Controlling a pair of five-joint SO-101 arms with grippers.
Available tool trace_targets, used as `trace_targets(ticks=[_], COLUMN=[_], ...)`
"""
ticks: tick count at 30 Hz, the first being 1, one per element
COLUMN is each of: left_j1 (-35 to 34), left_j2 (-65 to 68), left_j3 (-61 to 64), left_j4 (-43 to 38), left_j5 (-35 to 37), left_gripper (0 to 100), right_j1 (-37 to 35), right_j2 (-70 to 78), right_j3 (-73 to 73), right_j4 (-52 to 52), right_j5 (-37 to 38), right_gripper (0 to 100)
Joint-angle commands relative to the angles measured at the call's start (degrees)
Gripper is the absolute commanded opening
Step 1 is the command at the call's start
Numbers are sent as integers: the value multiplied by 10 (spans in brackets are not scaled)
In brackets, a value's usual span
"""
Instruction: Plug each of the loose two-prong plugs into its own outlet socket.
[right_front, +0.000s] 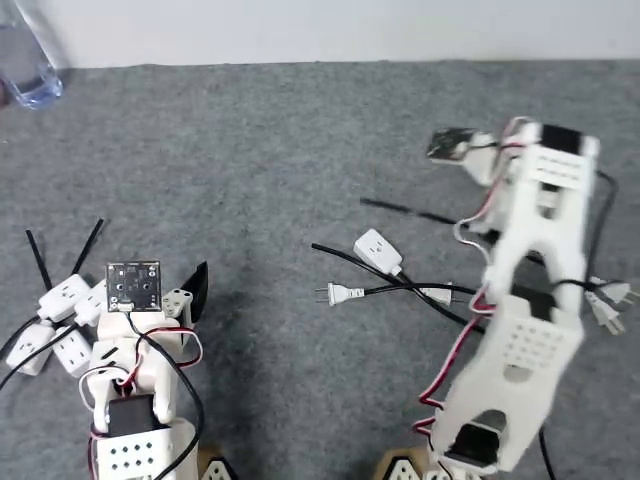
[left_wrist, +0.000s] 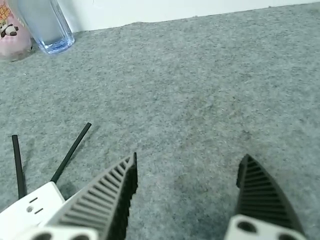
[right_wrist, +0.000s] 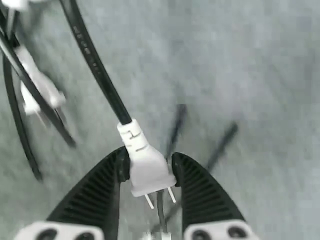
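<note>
Now R claw (right_wrist: 150, 153) pinches white plug (right_wrist: 146, 172), L claw (left_wrist: 190, 158) gapes

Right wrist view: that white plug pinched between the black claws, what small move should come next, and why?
Probably carry it a short way and let it go. The right gripper is shut on the plug, with its two prongs bare, so the grasp looks settled. The socket mid-table lies loose on the carpet with nothing plugged into it.
</note>
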Motion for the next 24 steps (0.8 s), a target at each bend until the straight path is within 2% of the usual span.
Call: trace_targets(ticks=[1,3,7,11,21,24], left_j1=[5,5,5,5,5,5], left_j2=[-6,-7,-8,-8,-7,-8], left_j3=[-4,-4,-4,-4,-4,-4], left_j4=[-16,-15,-15,-14,-14,-14], left_j5=[-4,-3,-2,-1,-1,-1], left_gripper=[305,305,305,305,305,305], right_j1=[73,118,202,258,273,271], right_j2=[-65,-66,-65,-55,-12,-6], right_j3=[-6,-6,-5,-5,-5,-5], right_j4=[8,6,7,7,8,8], right_j5=[4,9,67,102,111,111], right_gripper=[8,8,8,8,9,80])
